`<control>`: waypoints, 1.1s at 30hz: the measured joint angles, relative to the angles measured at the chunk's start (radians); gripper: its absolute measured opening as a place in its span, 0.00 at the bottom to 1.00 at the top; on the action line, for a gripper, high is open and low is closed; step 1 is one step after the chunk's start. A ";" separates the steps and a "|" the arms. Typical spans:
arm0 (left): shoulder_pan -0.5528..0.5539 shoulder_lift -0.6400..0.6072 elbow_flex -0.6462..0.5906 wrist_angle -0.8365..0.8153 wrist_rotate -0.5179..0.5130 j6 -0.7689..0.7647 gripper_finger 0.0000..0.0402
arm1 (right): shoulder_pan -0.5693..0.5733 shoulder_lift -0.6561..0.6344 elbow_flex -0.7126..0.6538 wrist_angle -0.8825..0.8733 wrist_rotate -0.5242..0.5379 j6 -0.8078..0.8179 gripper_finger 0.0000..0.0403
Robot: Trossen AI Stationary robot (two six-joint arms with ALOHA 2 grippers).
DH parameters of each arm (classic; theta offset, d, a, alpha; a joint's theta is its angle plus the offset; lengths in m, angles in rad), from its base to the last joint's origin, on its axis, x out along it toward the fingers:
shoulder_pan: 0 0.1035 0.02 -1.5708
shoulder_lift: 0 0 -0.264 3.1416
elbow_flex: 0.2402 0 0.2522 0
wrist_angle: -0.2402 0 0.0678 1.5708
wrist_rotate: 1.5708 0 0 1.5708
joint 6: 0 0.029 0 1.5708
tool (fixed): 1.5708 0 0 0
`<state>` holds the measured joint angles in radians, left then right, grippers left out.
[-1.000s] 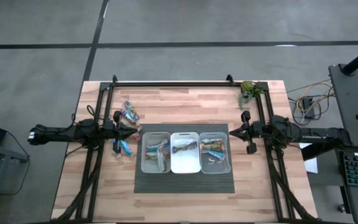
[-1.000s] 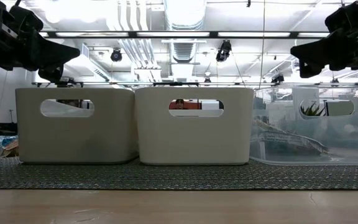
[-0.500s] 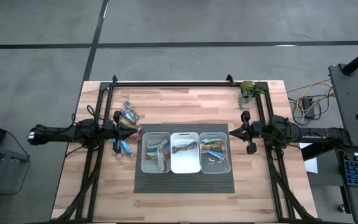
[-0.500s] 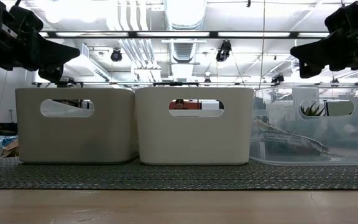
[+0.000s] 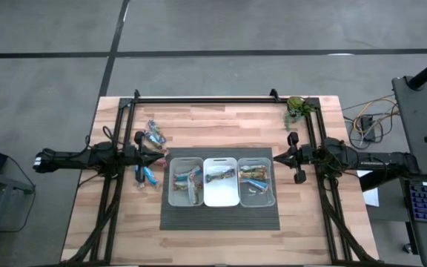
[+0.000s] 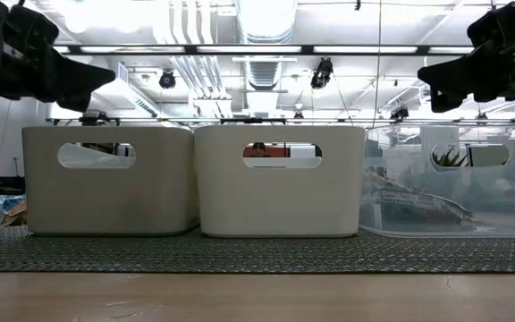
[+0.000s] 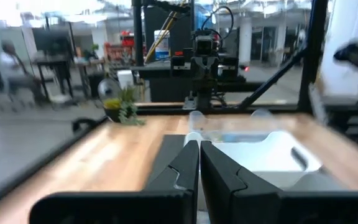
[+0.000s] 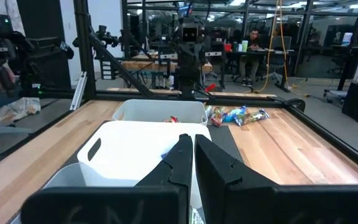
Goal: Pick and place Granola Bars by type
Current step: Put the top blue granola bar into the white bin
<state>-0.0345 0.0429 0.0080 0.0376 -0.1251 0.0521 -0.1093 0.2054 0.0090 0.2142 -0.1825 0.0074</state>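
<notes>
Granola bars lie in three bins on a dark mat: left bin (image 5: 172, 194), middle bin (image 5: 222, 199), right bin (image 5: 270, 197). Loose granola bars lie on the wood left of the bins, one cluster (image 5: 154, 135) toward the far side and blue ones (image 5: 148, 175) nearer. My left gripper (image 5: 163, 157) is shut and level above the table, its tips by the left bin's left wall. My right gripper (image 5: 275, 156) is shut and level, its tips by the right bin's right wall. Both hold nothing.
A green plant-like object (image 5: 296, 108) stands at the table's far right corner. A black frame (image 5: 206, 98) runs along the far edge and down both sides. The mat (image 5: 221, 219) reaches toward the near edge, with bare wood beyond it.
My left gripper has rolled a little about the line it points along, staying in place and shut. Nothing else has moved.
</notes>
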 joint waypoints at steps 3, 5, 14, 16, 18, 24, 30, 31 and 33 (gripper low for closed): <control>0.000 0.000 0.000 0.000 0.000 0.089 0.00 | 0.000 0.000 0.000 0.000 0.000 0.000 0.02; 0.000 0.000 0.000 0.000 -0.001 0.086 0.00 | 0.000 0.000 0.000 0.000 0.000 0.000 0.02; 0.000 0.000 0.000 0.006 -0.003 -0.106 0.00 | 0.000 0.000 0.000 0.000 0.000 0.000 0.02; 0.000 0.000 0.000 0.007 -0.004 -0.225 0.00 | 0.000 0.000 0.000 0.000 0.000 0.000 0.02; 0.000 0.000 0.000 0.009 -0.003 -0.328 0.00 | 0.000 0.000 0.000 0.000 0.000 0.000 0.02; 0.000 0.001 0.000 0.032 0.011 -0.475 0.00 | 0.000 0.000 0.000 0.000 0.000 0.000 0.02; 0.000 -0.001 0.000 0.137 0.000 -0.542 0.00 | 0.000 0.000 0.000 0.000 0.000 0.000 0.02; 0.000 -0.001 0.000 0.145 0.003 -0.531 0.00 | 0.000 0.000 0.000 0.000 0.000 0.000 0.02; 0.000 -0.001 0.000 0.164 0.004 -0.522 0.00 | 0.000 0.000 0.000 0.000 0.000 0.000 0.02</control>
<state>-0.0341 0.0422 0.0078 0.2019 -0.1211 -0.4698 -0.1095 0.2058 0.0093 0.2146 -0.1825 0.0071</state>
